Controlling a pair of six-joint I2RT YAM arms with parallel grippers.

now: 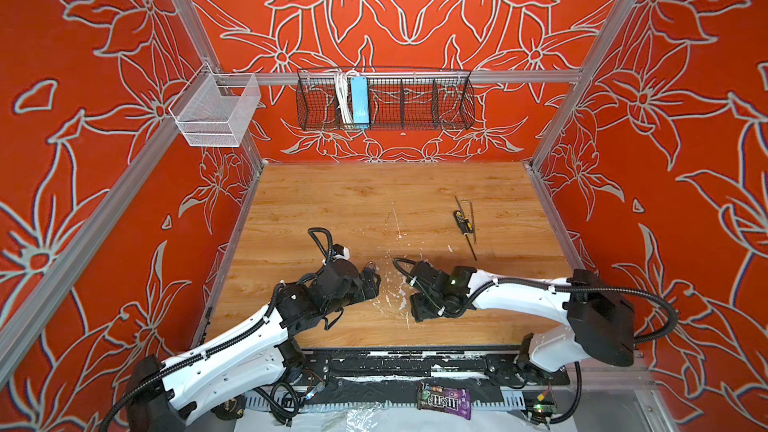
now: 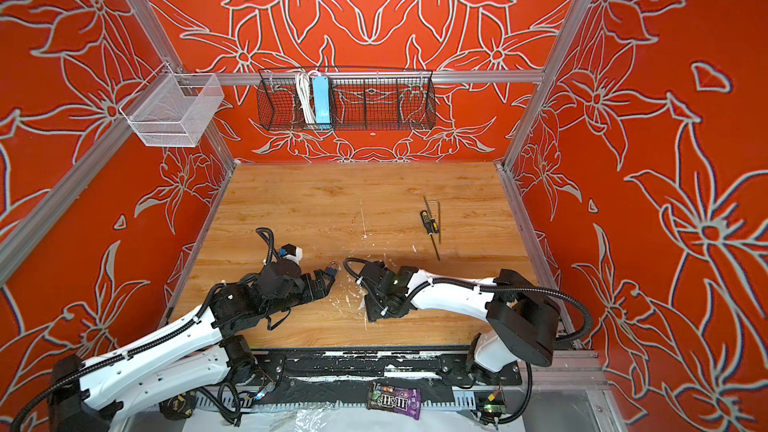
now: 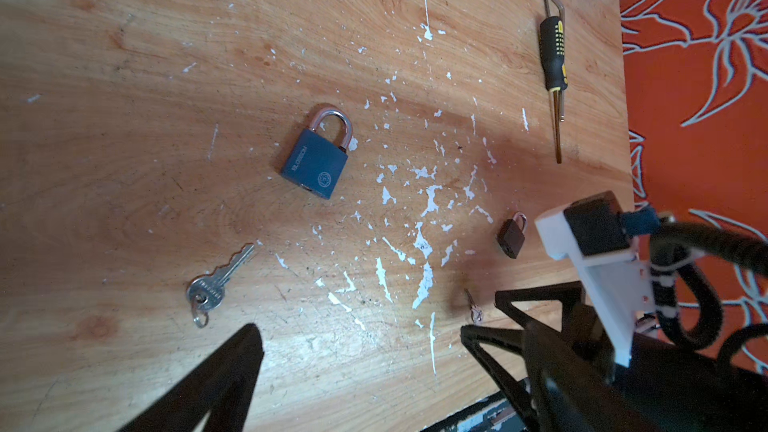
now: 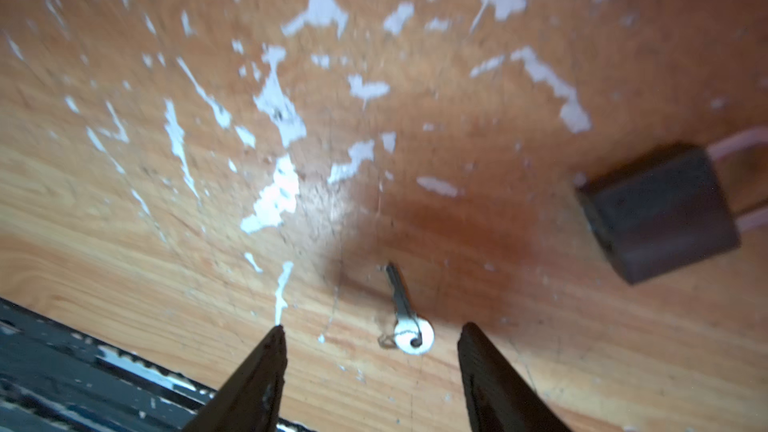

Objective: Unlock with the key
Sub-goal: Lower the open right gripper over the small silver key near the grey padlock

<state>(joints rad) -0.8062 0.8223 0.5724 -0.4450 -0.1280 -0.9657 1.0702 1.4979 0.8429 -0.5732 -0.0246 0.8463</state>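
Orange floral walls (image 1: 415,14) close in a wooden tabletop (image 1: 374,201) flecked with white chips, and two padlocks with two keys lie on it.

The right gripper (image 4: 372,328) hangs low over the small key (image 4: 405,317). Its jaws are apart and hold nothing. The key's round bow lies between the two fingers (image 4: 257,376), nearer one of them and touching neither. The small dark padlock (image 4: 660,214) lies ahead of this gripper and off to one side, apart from the key.

The key lies flat. Its long axis runs roughly along the gripper's reach, with the bow nearest the fingertips and the blade pointing away from them. A thin wire ring hangs from the bow.

I judge the key to be light, stiff and slick. It is thin enough that the fingertips could slide over it or push it along the wood. The bow's edges look like the best place to pinch, which would leave the blade free for the keyhole.

The left gripper (image 2: 327,281) is wide open and empty. The blue padlock (image 3: 316,160) lies just ahead of it, shackle pointing away, and the larger key (image 3: 216,280) lies closer in beside one finger.
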